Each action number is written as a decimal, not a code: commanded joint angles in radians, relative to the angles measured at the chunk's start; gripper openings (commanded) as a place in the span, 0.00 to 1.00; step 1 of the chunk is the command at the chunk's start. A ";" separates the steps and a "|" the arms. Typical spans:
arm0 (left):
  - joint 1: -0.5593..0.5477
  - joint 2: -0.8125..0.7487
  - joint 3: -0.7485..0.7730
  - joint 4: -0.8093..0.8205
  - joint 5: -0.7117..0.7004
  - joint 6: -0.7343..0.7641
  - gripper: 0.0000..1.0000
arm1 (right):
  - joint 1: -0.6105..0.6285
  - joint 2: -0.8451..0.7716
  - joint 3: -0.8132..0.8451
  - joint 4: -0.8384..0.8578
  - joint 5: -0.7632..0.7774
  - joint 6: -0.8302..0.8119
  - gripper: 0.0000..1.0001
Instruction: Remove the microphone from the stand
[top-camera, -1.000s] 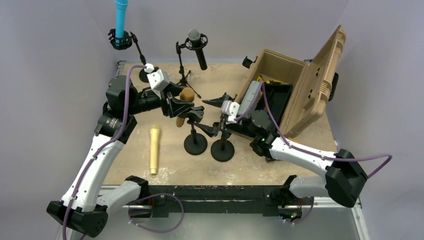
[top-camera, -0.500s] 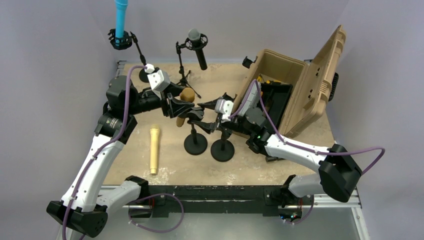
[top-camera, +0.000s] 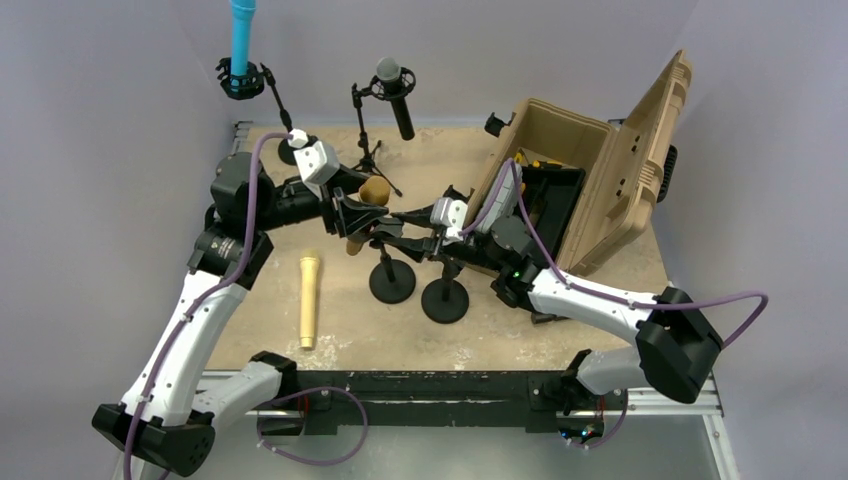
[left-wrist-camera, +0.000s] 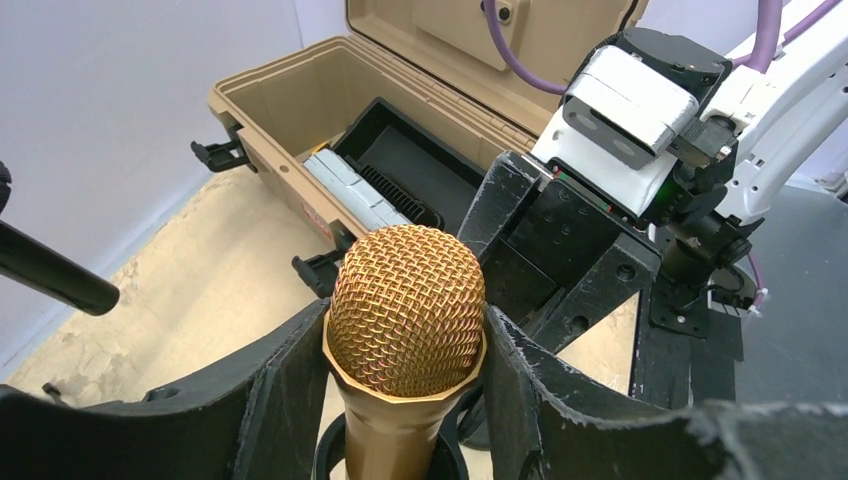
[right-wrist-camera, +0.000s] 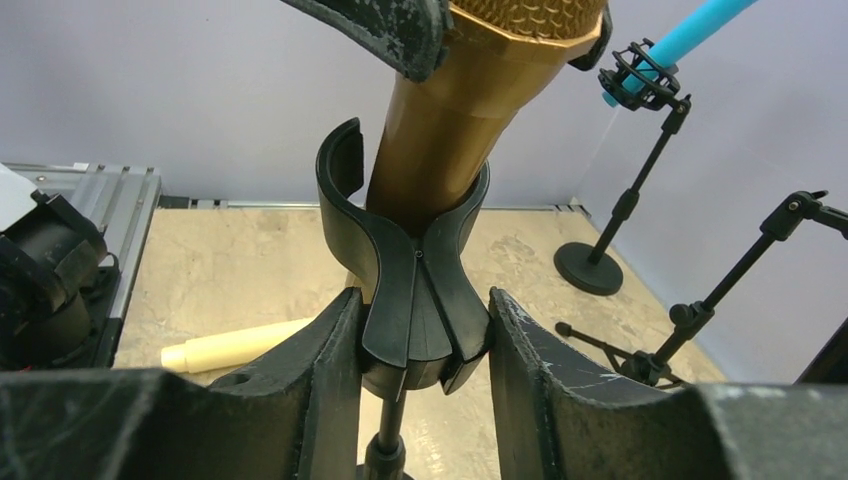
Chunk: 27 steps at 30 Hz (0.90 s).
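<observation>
A bronze-gold microphone (left-wrist-camera: 407, 300) sits upright in the black clip (right-wrist-camera: 415, 260) of a short round-based stand (top-camera: 392, 283) at mid-table. My left gripper (left-wrist-camera: 407, 335) is shut on the microphone, its fingers (left-wrist-camera: 270, 380) pressing both sides just below the mesh head. My right gripper (right-wrist-camera: 415, 335) is shut on the stand's clip, gripping its lower part below the microphone's body (right-wrist-camera: 450, 120). In the top view the left gripper (top-camera: 362, 222) and the right gripper (top-camera: 402, 240) meet at the stand from opposite sides.
A pale gold microphone (top-camera: 308, 300) lies on the table to the left. An empty round-based stand (top-camera: 445, 300) is right beside the held one. At the back are a blue microphone on a stand (top-camera: 242, 40) and a black one on a tripod (top-camera: 397, 95). An open tan case (top-camera: 590, 170) is at right.
My right gripper has moved left onto the stand's clip and closed on it. The left gripper has kept its grip on the microphone, staying in place.
</observation>
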 joint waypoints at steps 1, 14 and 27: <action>-0.022 -0.036 0.008 0.012 -0.033 0.065 0.00 | -0.009 0.006 -0.007 0.095 0.060 -0.017 0.00; -0.032 -0.131 0.021 -0.124 -0.306 -0.084 0.00 | -0.020 0.011 -0.015 0.121 0.051 0.003 0.00; -0.046 -0.043 0.293 -0.153 -0.252 -0.213 0.00 | -0.019 0.047 -0.007 0.128 0.089 0.006 0.00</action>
